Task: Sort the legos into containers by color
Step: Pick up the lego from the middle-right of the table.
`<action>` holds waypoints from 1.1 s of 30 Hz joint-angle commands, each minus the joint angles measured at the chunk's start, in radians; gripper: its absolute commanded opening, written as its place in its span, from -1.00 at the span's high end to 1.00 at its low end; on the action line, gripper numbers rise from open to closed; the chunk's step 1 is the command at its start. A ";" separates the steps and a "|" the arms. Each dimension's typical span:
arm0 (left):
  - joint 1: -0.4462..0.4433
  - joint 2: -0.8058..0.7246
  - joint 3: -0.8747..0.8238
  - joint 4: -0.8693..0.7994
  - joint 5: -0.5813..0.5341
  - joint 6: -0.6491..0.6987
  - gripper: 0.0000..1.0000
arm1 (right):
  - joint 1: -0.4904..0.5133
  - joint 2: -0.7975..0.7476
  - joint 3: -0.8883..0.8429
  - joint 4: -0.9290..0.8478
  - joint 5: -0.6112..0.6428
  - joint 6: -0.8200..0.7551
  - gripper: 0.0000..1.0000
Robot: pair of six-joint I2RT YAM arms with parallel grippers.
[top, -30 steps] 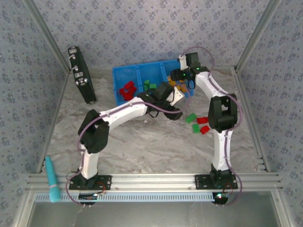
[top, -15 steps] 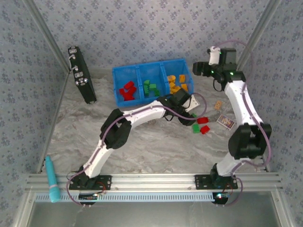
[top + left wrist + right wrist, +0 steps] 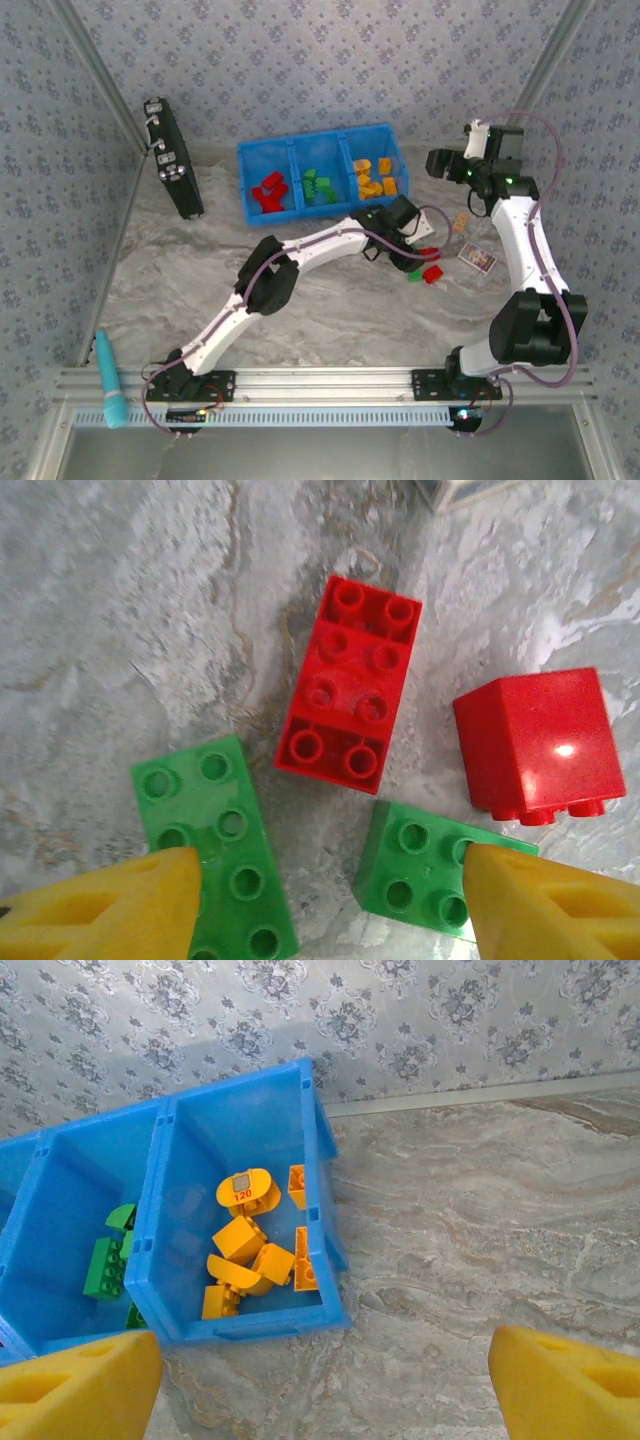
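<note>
The left hand (image 3: 330, 865) hangs spread, gripping nothing, over four loose legos (image 3: 433, 273) on the tabletop (image 3: 120, 630): its yellow fingers (image 3: 110, 905) cover the near ends of a long green brick (image 3: 215, 825) and a second green brick (image 3: 415, 875), while a long red brick (image 3: 348, 692) and a red brick tipped on its side (image 3: 535, 742) lie clear beyond. The right hand (image 3: 320, 1385) is spread wide, holding nothing, near the blue tray (image 3: 322, 1230), whose end compartment (image 3: 200, 1150) holds orange-yellow bricks (image 3: 245, 1250); the compartment beyond the green bricks (image 3: 105, 1265) next door is cut off by the frame edge.

Floral blue-grey wallpapered walls (image 3: 300, 60) enclose a grey marbled tabletop (image 3: 330, 320) edged by aluminium rails (image 3: 320, 381).
</note>
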 commanded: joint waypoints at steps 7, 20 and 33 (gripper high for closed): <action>0.002 0.077 0.089 -0.102 -0.079 -0.056 -0.17 | -0.044 -0.027 -0.023 0.034 -0.043 0.023 -0.74; 0.026 0.098 0.094 -0.170 0.000 -0.098 -0.34 | -0.060 -0.020 -0.025 0.039 -0.052 0.021 -0.75; 0.002 0.014 0.092 -0.130 -0.218 -0.054 -0.46 | -0.059 -0.019 -0.012 0.041 -0.073 0.030 -0.75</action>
